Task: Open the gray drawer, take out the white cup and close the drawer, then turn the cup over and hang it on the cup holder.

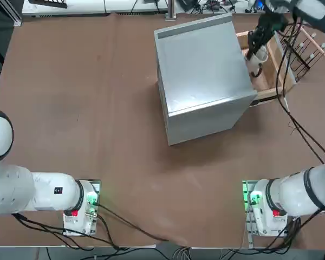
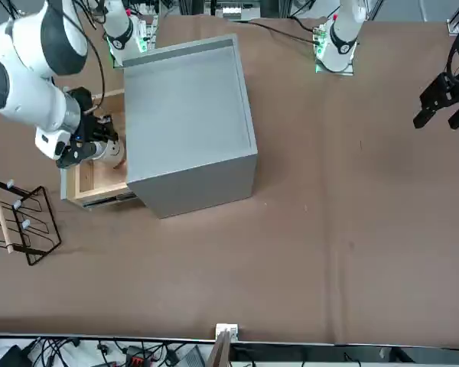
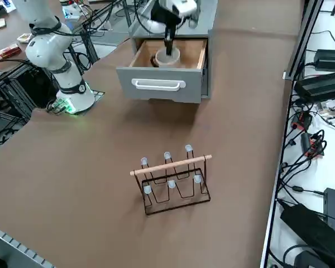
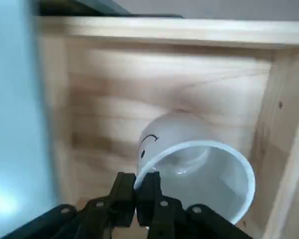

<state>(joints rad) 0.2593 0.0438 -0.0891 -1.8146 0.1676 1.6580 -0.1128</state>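
Closest to the wrist camera, the right gripper (image 4: 141, 191) has its fingers pinched on the rim of the cup (image 4: 199, 174). From the side, the cup sits in the open drawer (image 3: 163, 84), the holder (image 3: 173, 181) well apart.

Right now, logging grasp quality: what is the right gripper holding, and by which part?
The right gripper is shut on the white cup, pinching its rim wall, inside the open gray drawer.
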